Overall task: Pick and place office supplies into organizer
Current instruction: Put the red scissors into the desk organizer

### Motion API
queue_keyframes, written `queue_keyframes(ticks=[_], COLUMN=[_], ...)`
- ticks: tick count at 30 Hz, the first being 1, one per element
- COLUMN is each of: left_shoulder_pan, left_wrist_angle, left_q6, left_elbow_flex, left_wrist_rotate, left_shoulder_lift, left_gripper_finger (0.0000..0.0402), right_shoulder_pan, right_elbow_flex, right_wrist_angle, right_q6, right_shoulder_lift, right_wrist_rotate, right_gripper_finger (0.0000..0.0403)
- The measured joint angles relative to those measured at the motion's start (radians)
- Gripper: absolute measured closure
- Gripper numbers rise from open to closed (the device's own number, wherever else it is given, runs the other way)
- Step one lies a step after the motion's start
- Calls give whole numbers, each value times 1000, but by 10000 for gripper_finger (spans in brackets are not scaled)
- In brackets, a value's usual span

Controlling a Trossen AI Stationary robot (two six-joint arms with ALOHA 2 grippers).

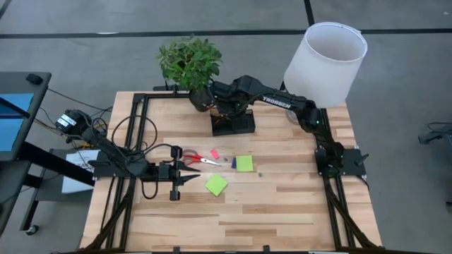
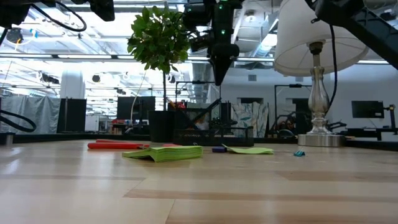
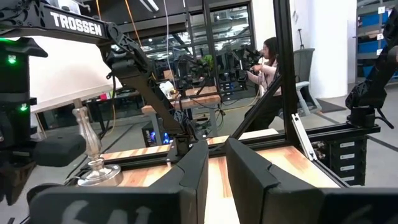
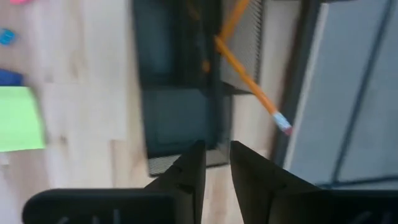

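The dark organizer (image 1: 233, 121) stands at the far middle of the table, and orange pencils (image 4: 249, 81) lean in it. My right gripper (image 1: 220, 107) hangs just above it, fingers pointing down, slightly open and empty; it also shows in the low view (image 2: 221, 78) and in its wrist view (image 4: 216, 155). Red-handled scissors (image 1: 192, 158), two lime-green sticky-note pads (image 1: 244, 164) (image 1: 216, 185), a pink piece (image 1: 215, 153) and a small blue piece (image 2: 300, 153) lie flat on the table. My left gripper (image 1: 182, 173) waits slightly open just near of the scissors' handles.
A potted plant (image 1: 189, 62) stands at the far edge, left of the organizer. A white-shaded lamp (image 1: 326, 62) stands at the far right corner. Black frame rails (image 1: 134, 134) run along the table's left and right sides. A person shows in the room beyond (image 3: 268, 59).
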Motion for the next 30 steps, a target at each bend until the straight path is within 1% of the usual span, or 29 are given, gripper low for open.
queue_keyframes(ticks=[7, 12, 20, 25, 30], left_shoulder_pan=[0, 0, 0, 0, 0], left_wrist_angle=[-6, -18, -19, -20, -28], left_q6=[0, 0, -11, -19, -19], left_elbow_flex=[0, 0, 0, 0, 0], left_wrist_rotate=[0, 0, 0, 0, 1], left_shoulder_lift=[0, 0, 0, 0, 0], left_gripper_finger=[350, 350, 350, 350, 350], right_shoulder_pan=[23, 46, 98, 153, 233], right_elbow_flex=[0, 5, 4, 4, 4], right_wrist_angle=[-4, 11, 64, 78, 78], right_q6=[6, 42, 206, 311, 375], right_shoulder_lift=[0, -33, -171, -265, -332], right_wrist_rotate=[216, 308, 305, 232, 226], right_gripper_finger=[335, 335, 335, 336, 336])
